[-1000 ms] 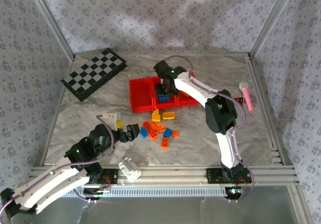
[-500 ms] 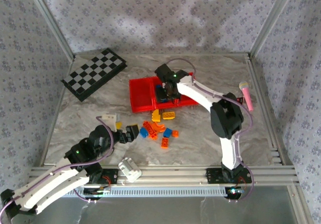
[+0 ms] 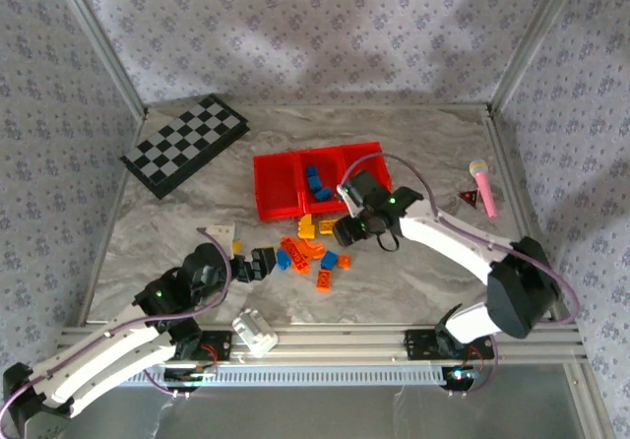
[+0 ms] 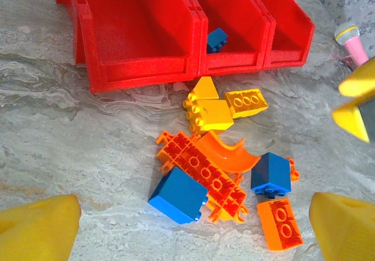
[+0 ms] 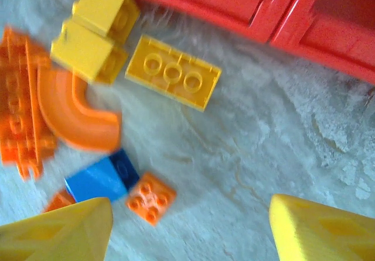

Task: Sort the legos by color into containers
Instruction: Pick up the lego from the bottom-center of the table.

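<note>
Close beside the red tray [image 3: 277, 211], loose legos [image 3: 310, 252], bare table [image 3: 157, 232] around.

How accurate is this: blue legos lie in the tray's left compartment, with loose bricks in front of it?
One error: the blue legos lie in the tray's middle compartment, per the top external view. Loose bricks do sit in front.

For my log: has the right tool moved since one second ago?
Yes. The right tool has come off the red tray toward the near edge and now hangs by the loose legos.
</note>
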{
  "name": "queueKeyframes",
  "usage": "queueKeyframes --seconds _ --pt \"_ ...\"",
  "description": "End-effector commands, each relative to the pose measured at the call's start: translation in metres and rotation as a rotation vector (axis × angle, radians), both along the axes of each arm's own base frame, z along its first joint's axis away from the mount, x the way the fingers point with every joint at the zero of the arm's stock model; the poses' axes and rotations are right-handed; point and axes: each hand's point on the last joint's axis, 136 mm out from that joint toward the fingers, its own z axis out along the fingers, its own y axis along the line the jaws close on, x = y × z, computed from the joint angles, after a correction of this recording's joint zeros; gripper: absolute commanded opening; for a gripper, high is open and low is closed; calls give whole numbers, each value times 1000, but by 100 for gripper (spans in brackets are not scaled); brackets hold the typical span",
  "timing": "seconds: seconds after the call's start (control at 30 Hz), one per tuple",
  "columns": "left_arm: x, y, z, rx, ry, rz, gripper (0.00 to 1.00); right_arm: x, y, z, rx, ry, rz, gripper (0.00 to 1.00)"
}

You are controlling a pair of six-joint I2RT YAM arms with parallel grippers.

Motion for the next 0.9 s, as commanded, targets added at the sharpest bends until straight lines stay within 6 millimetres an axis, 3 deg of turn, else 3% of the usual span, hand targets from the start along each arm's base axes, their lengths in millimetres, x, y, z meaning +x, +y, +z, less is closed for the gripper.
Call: queueKeyframes --seconds 0.0,0.1,0.27,0.57,0.87 --pt "1 -6 8 -40 -20 -9 100 -18 2 -3 -62 -89 312 74" --pt "1 -6 10 -53 -22 -7 100 -41 5 -17 -101 -161 523 78" --pt "-1 -3 13 -63 -29 -1 100 -54 5 -26 -96 -245 658 86" --pt "-3 2 17 -74 -54 1 100 -63 20 -46 -153 -346 778 86" --pt "-5 4 13 -57 -53 -8 100 -56 22 -68 -195 -322 819 83"
